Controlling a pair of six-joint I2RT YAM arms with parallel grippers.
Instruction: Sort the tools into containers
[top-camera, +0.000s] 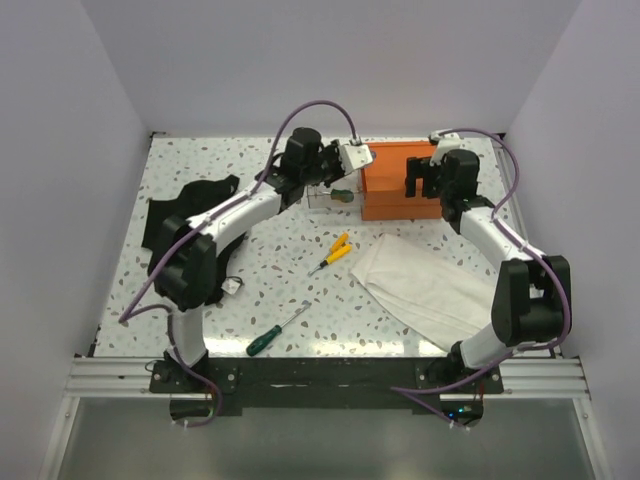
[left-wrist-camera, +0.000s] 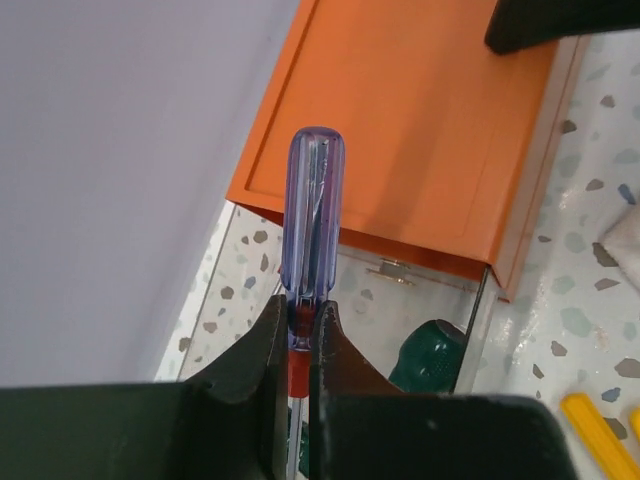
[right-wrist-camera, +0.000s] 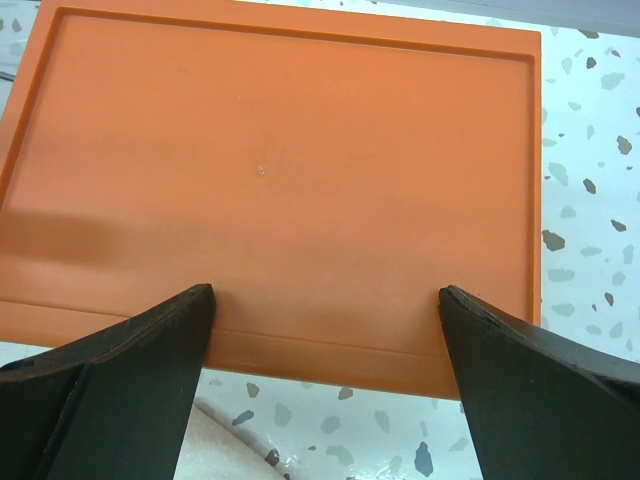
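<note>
My left gripper (left-wrist-camera: 303, 310) is shut on a screwdriver with a clear blue handle (left-wrist-camera: 312, 210), held by the red collar at the base of the handle. It hangs over a clear drawer (left-wrist-camera: 420, 310) pulled out of the orange container (left-wrist-camera: 400, 130). A green-handled tool (left-wrist-camera: 430, 355) lies in that drawer. From above, the left gripper (top-camera: 340, 172) is at the left face of the container (top-camera: 395, 180). My right gripper (right-wrist-camera: 325, 300) stands open over the near edge of the container's lid (right-wrist-camera: 270, 180), with nothing between its fingers.
A yellow-handled tool (top-camera: 337, 250) and a green-handled screwdriver (top-camera: 270, 338) lie loose on the speckled table. A white cloth (top-camera: 425, 280) is spread at the front right, and a black fabric piece (top-camera: 185, 215) lies at the left. Walls close in the back and sides.
</note>
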